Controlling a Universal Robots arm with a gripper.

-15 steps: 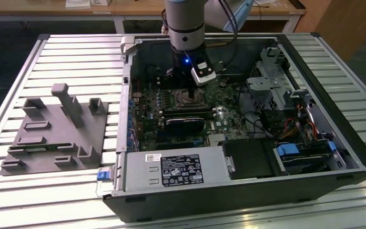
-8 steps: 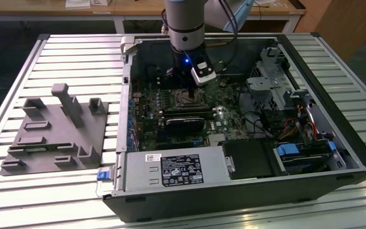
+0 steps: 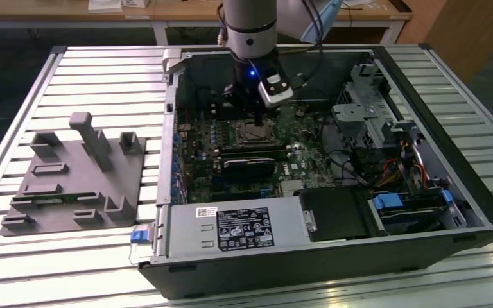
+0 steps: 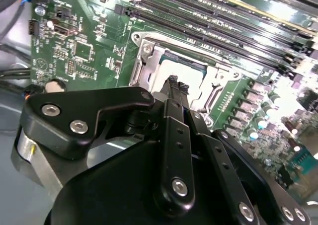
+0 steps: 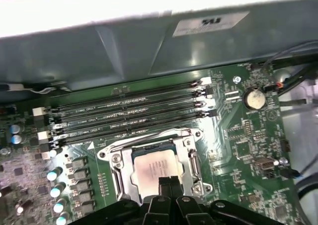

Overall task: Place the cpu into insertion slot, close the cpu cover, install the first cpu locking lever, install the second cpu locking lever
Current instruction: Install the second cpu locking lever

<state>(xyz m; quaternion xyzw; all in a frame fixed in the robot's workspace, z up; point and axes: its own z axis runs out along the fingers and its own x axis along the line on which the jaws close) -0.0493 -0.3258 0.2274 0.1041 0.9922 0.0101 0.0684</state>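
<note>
The cpu (image 5: 149, 168), a pale silver square, lies flat in the insertion slot (image 5: 107, 153) on the green board. The cpu cover (image 5: 118, 178), a thin metal frame, lies down around it, and the cpu face (image 4: 188, 67) shows through its window. My gripper (image 5: 168, 182) hangs right over the cpu, its two black fingers pressed together with nothing between them. The fingertips (image 4: 172, 81) sit over the window of the cover (image 4: 144, 61). In the exterior view the gripper (image 3: 255, 122) reaches down into the open computer case onto the socket (image 3: 253, 133).
Several long black memory slots (image 5: 129, 113) run beside the socket, with a coin battery (image 5: 253, 98) nearby. A black card (image 3: 248, 168), a power supply (image 3: 229, 228) and a drive cage (image 3: 375, 109) crowd the case. A grey fixture (image 3: 75, 173) stands at the exterior view's left.
</note>
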